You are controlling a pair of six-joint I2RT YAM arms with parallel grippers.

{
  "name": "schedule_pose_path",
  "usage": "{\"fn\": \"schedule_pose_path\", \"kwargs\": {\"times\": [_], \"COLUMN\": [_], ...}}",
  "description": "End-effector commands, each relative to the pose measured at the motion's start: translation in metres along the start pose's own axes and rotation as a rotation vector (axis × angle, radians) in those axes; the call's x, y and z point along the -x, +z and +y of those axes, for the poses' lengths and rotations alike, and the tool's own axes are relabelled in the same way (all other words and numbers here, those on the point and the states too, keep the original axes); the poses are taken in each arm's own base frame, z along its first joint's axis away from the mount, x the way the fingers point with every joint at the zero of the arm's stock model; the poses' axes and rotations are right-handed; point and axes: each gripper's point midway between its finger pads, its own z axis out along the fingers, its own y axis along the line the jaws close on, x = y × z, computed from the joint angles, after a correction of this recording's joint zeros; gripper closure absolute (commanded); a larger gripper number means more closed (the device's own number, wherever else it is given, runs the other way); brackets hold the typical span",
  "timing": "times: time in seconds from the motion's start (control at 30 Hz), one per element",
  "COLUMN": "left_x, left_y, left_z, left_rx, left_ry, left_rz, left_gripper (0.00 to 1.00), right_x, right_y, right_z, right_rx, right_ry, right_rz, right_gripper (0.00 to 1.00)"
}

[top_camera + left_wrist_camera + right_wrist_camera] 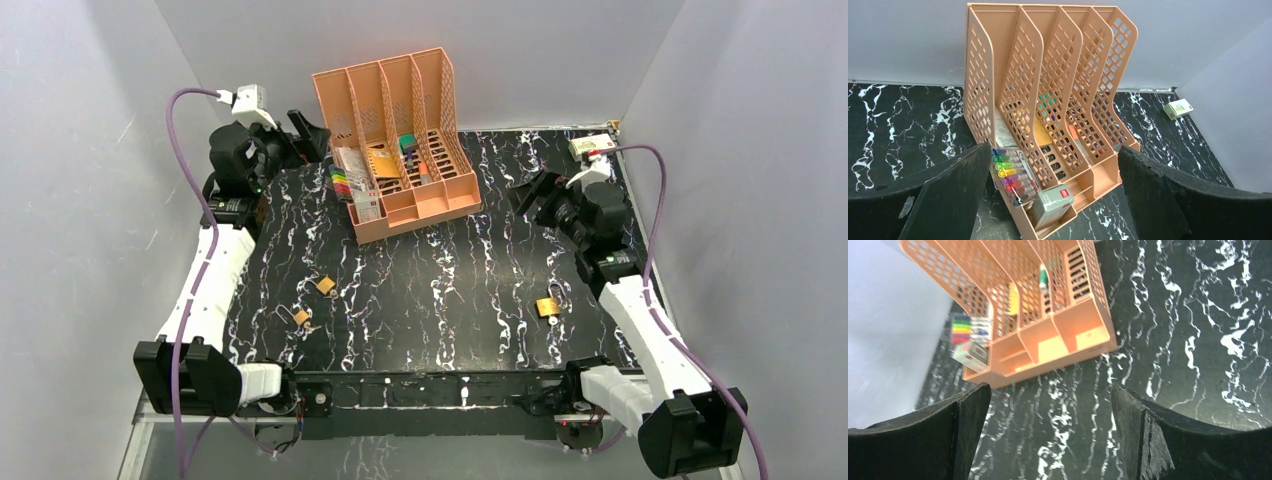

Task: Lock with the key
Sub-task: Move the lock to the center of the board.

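Three small brass padlocks lie on the black marbled table: one left of centre, one nearer the front left, one at the front right. A thin silvery bit lies just left of the front-left padlock; it may be the key, but it is too small to tell. My left gripper is open and empty, raised at the back left, looking at the organiser. My right gripper is open and empty, raised at the right over bare table. No padlock or key shows in either wrist view.
An orange slotted file organiser stands at the back centre, holding a pack of coloured markers, a grey box and papers. A small white box sits in the back right corner. Grey walls enclose the table.
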Motion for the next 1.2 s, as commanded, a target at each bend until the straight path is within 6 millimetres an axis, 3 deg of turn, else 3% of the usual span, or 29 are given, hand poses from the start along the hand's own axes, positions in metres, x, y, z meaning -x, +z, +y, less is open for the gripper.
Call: {"fn": "schedule_pose_path", "kwargs": {"times": [0.0,0.1,0.27,0.47,0.6,0.77,0.97,1.07,1.17], "left_x": [0.011,0.003,-0.003,-0.011,-0.012,-0.016,-0.027,-0.032,-0.037], "left_y": [-0.018,-0.022,-0.029,-0.037,-0.047,-0.058,-0.057,-0.056,-0.056], "left_z": [-0.005,-0.008,-0.012,-0.012,-0.008,-0.003,-0.002,-0.004,-0.003], "left_rx": [-0.007,-0.024,-0.03,-0.021,0.011,0.047,0.054,0.04,0.044], "left_ry": [0.021,0.0,-0.076,-0.076,-0.055,-0.029,-0.049,-0.074,-0.087], "left_rz": [-0.029,-0.01,-0.018,0.012,0.013,0.057,0.104,0.119,0.132], "left_gripper": [0.02,0.02,0.02,0.02,0.02,0.02,0.02,0.02,0.02], "right_x": [0.081,0.103,0.114,0.1,0.097,0.124,0.14,0.111,0.072], "right_y": [-0.023,-0.032,-0.027,-0.016,-0.024,-0.035,-0.053,-0.054,-0.048], "right_z": [0.052,0.068,0.087,0.089,0.085,0.087,0.081,0.054,0.038], "right_rx": [0.054,0.053,0.044,-0.09,-0.104,-0.107,-0.217,-0.287,-0.175], "right_ry": [0.111,0.316,0.59,0.682,0.7,0.608,0.497,0.43,0.153], "right_rz": [-0.141,-0.171,-0.09,0.108,0.086,-0.001,-0.03,-0.002,0.026], "right_gripper": [0.02,0.01,0.01,0.01,0.01,0.01,0.02,0.01,0.01]}}
